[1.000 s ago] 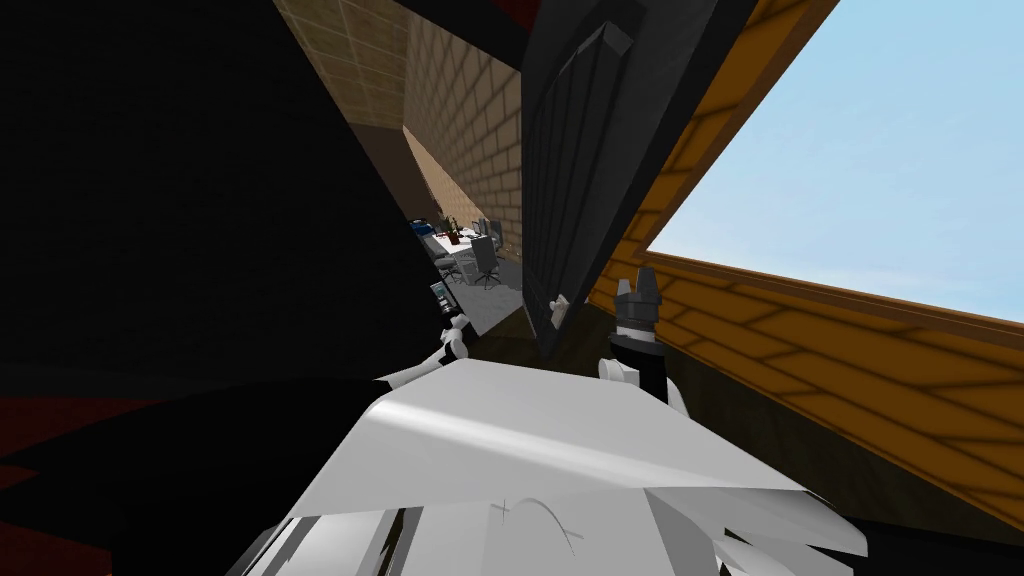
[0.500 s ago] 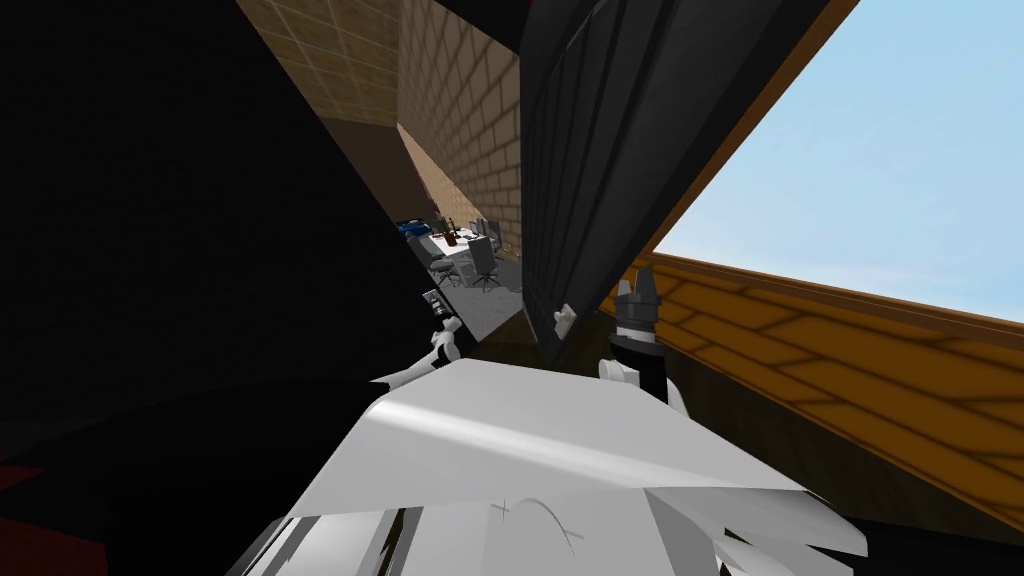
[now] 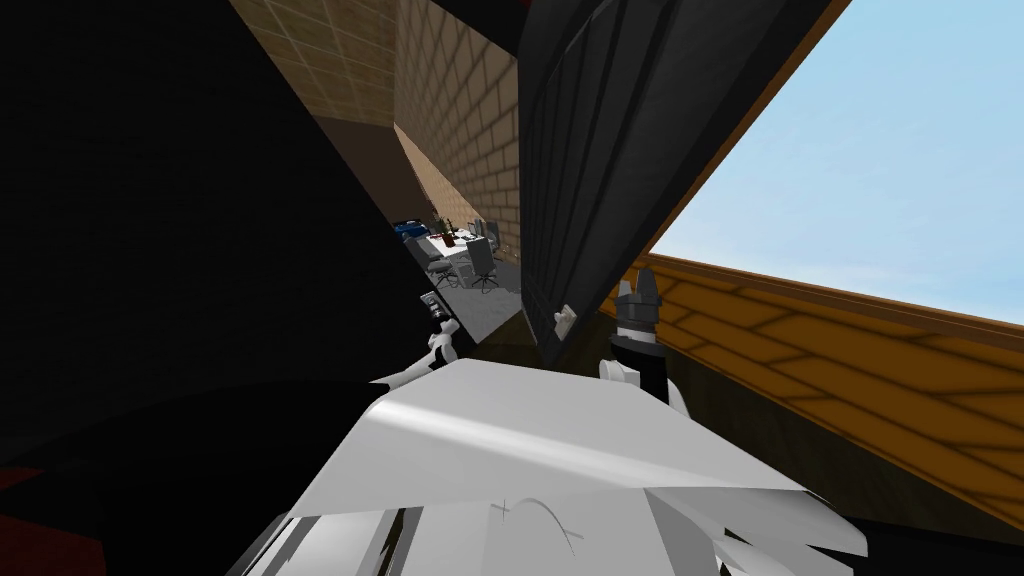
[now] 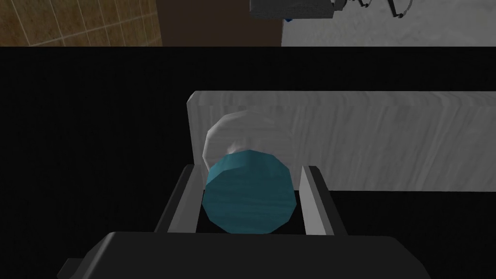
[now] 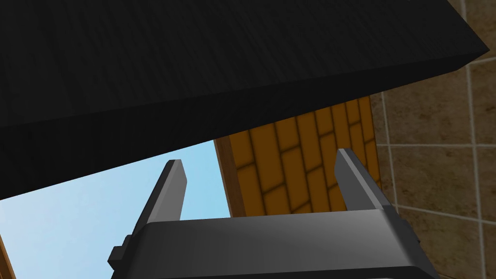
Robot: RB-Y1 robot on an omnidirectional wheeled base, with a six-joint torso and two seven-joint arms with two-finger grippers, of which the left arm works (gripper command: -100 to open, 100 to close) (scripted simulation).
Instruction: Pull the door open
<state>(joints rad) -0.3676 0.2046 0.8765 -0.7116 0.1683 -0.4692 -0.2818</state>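
My left gripper (image 4: 249,193) is shut on a teal round knob (image 4: 248,191). The knob stands out from a light grey plate (image 4: 363,140) on a black surface. In the head view the left gripper (image 3: 432,303) sits at the edge of a large black surface (image 3: 200,250) on the left. A dark panelled door leaf (image 3: 590,150) rises up the middle, with a small light handle (image 3: 565,318) low on it. My right gripper (image 3: 637,290) points up just right of that leaf. It is open (image 5: 259,184) with nothing between its fingers, under a dark slab (image 5: 218,63).
Through the gap between the black surface and the dark leaf I see a tan brick wall (image 3: 470,120), a grey floor, a white table and office chairs (image 3: 470,255). An orange plank wall (image 3: 800,340) runs along the right under a pale blue area (image 3: 880,150).
My left gripper has moved a little left and down with the knob. The black surface's edge has shifted left, so the gap is wider. The right arm has not moved.
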